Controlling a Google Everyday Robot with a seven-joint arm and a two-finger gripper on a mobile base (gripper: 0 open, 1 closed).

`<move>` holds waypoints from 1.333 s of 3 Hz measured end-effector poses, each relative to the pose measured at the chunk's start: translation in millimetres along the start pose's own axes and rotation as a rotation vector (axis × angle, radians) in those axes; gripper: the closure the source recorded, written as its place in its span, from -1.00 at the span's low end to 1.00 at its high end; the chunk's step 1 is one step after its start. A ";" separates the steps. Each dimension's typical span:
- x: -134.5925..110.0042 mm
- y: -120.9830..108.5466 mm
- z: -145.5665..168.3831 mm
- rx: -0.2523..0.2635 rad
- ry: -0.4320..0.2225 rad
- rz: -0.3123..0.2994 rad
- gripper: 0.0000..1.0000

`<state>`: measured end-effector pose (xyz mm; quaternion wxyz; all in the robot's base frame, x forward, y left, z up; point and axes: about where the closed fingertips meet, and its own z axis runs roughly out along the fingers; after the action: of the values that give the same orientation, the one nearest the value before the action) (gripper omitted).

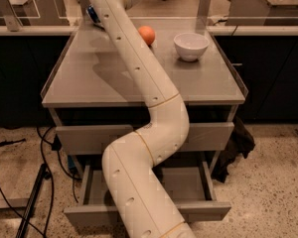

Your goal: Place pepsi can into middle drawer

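Observation:
A sliver of the dark blue pepsi can (92, 15) shows at the back left of the tabletop, mostly hidden behind my white arm. My gripper (94, 6) is right at the can, behind the wrist, so only its edge is visible. The arm (139, 68) stretches diagonally over the table from the bottom of the view. Below the table, the middle drawer (208, 210) stands pulled out, with my arm covering most of its grey inside. The drawer front above it (84, 139) is closed.
An orange (146, 34) and a white bowl (190, 46) sit at the back of the grey tabletop (208, 83). Black cables (44, 148) and a stand leg lie on the floor to the left. A dark cloth (236, 148) hangs at the cabinet's right.

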<state>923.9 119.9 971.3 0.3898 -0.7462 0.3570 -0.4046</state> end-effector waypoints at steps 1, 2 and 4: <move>-0.5 17.0 -2.1 0.022 0.029 0.107 1.00; -1.0 12.5 -7.7 0.043 0.028 0.126 1.00; -0.6 14.7 -6.4 0.024 0.018 0.121 1.00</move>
<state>914.8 112.1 960.7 0.4193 -0.7147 0.4002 -0.3914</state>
